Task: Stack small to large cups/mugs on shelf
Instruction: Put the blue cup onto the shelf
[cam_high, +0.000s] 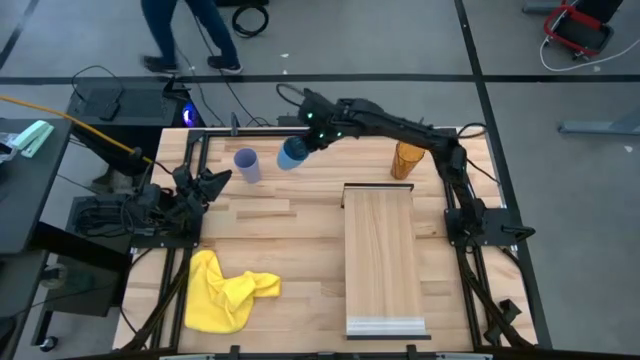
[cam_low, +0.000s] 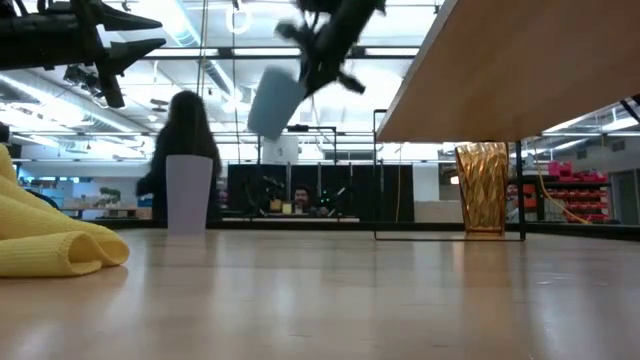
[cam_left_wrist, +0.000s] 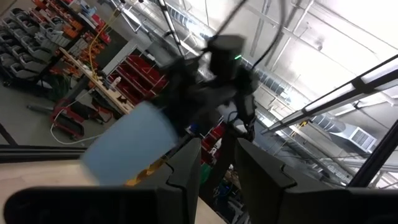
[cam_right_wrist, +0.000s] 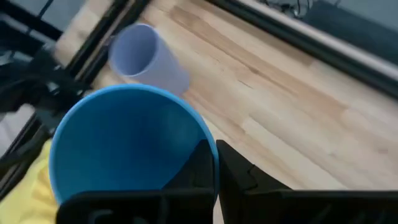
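The right gripper (cam_high: 305, 143) pinches the rim of the blue cup (cam_high: 291, 154) between its 2 fingers, 1 inside and 1 outside, holding it tilted in the air near the lavender cup (cam_high: 246, 165), which stands on the table (cam_high: 300, 250). The amber tumbler (cam_high: 406, 160) stands beside the shelf (cam_high: 382, 260). The left gripper (cam_high: 212, 181) waits with fingers spread at the table's left edge.
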